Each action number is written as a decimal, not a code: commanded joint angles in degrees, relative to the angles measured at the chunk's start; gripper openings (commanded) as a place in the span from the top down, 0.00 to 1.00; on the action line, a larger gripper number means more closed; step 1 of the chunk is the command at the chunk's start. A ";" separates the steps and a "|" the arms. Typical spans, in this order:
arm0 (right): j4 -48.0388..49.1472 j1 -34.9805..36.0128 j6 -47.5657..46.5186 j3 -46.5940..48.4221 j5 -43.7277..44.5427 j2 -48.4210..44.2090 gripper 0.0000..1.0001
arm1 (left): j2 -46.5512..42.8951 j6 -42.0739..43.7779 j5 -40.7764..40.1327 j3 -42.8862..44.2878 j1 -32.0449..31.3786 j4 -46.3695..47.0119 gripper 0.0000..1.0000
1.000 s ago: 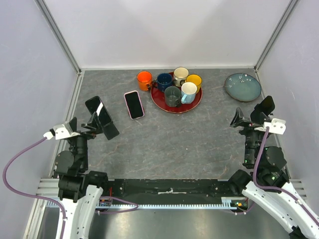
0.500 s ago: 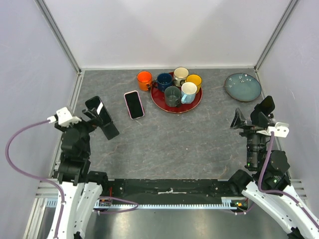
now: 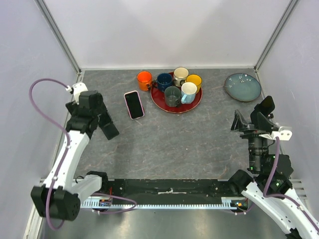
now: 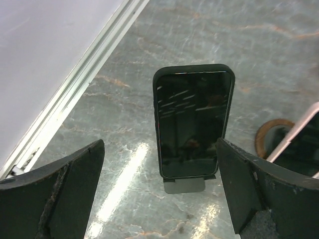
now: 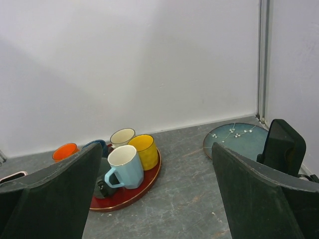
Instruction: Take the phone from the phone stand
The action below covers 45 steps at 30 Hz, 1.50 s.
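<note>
A black phone (image 4: 193, 122) leans upright on a small grey phone stand (image 4: 185, 185) at the left of the table. In the top view only its lower end (image 3: 109, 131) shows below my left wrist. My left gripper (image 4: 159, 199) is open and empty, raised above and just short of the phone, one finger off to each side, not touching it. In the top view it (image 3: 94, 113) hangs over the stand. My right gripper (image 3: 249, 120) is open and empty at the right side, far from the phone, and also shows in its wrist view (image 5: 159, 199).
A second phone in a pink case (image 3: 133, 104) is propped on a round base right of the stand. A red tray (image 3: 197, 102) holds several mugs, with an orange mug (image 3: 144, 78) beside it. A blue plate (image 3: 242, 87) sits back right. The left wall rail runs close to the stand.
My left arm has turned and come down over the phone stand. The right gripper has drifted slightly. The phone has not moved.
</note>
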 commanded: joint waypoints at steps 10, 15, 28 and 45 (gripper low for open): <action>0.35 0.91 1.78 -0.72 -3.07 -3.94 0.02 | 12.36 -5.48 -3.12 8.66 0.22 -1.79 0.00; 0.35 1.17 1.69 -0.81 -3.33 -4.64 0.02 | 14.65 -6.89 -4.71 9.63 0.22 -2.41 0.00; 0.35 1.35 1.52 -0.90 -3.60 -4.99 0.02 | 16.94 -8.29 -4.52 10.34 -0.22 -1.18 0.00; 0.44 1.26 1.25 -0.99 -3.95 -5.34 0.02 | 15.27 -8.56 1.09 7.96 -0.57 5.94 0.00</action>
